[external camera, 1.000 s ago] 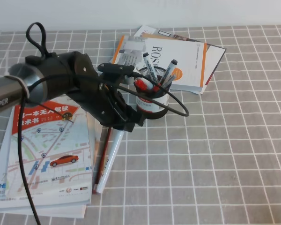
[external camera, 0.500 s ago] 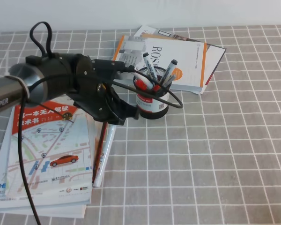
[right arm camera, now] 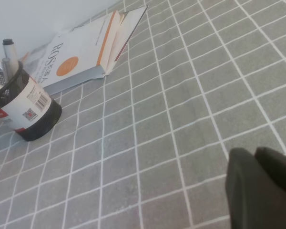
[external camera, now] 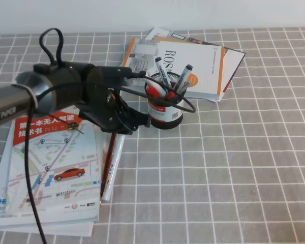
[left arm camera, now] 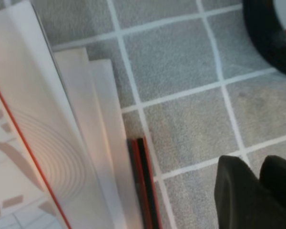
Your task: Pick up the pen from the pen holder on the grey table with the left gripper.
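Observation:
The pen [external camera: 112,170] is a white barrel held by my left gripper just over the grey table [external camera: 234,168], beside a thin red-and-black pencil [external camera: 106,165] at the edge of a map book. The pen holder [external camera: 165,111], a black mesh cup with a red-and-white label, stands upright with grey markers [external camera: 184,77] in it. My left gripper [external camera: 133,127] hangs low just left of the holder, over the pen's upper end. In the left wrist view its fingers [left arm camera: 238,191] are together and hold the pen, with the pencil [left arm camera: 144,186] to their left. My right gripper [right arm camera: 256,160] is shut and empty.
A map book [external camera: 51,162] lies at the front left under the arm. A white and orange book stack [external camera: 193,63] lies behind the holder. The left arm's black cable [external camera: 185,107] loops in front of the holder. The holder also shows at the left of the right wrist view [right arm camera: 31,112].
My left arm has drawn back toward the far left, taking the pen along with it.

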Controlling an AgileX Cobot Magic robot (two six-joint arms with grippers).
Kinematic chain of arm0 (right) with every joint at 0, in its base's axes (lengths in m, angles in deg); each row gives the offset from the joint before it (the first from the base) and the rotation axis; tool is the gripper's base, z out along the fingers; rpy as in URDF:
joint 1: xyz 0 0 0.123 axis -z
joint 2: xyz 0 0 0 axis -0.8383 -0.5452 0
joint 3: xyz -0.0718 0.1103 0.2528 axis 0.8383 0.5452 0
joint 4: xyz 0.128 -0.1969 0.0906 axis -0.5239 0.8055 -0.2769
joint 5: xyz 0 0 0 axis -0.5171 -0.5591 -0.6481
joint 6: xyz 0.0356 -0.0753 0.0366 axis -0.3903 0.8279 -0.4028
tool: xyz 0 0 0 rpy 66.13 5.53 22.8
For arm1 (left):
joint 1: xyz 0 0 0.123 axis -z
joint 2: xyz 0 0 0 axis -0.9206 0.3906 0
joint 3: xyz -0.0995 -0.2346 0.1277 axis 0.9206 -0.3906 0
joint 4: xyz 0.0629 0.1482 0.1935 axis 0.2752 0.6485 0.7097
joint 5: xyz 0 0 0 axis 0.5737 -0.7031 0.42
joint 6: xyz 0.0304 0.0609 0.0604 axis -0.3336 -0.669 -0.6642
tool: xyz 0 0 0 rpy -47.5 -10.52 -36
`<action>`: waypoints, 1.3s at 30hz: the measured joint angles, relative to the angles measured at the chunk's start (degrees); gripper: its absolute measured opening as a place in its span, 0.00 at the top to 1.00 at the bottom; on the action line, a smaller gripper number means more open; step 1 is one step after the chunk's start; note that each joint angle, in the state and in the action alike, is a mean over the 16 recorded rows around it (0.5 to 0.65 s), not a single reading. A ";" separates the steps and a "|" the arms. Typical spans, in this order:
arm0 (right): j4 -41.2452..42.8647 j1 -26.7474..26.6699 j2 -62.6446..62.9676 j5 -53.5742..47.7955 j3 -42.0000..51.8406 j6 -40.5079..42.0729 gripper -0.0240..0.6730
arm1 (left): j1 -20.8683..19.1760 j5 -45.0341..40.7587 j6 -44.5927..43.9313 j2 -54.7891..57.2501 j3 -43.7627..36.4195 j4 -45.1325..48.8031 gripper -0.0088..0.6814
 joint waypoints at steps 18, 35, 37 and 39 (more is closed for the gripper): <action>0.00 0.00 0.00 0.00 0.00 0.00 0.98 | -0.11 -0.24 2.72 -0.08 0.00 2.68 0.58; 0.00 0.00 0.00 0.00 0.00 0.00 0.98 | -0.18 -6.32 -2.93 -29.43 -8.69 5.31 0.92; 0.00 0.00 0.00 0.00 0.00 0.00 0.98 | -0.18 -6.36 -3.54 -34.59 -12.29 4.67 0.95; 0.00 0.00 0.00 0.00 0.00 0.00 0.98 | -0.18 -6.21 -3.98 -39.94 -16.41 4.12 0.97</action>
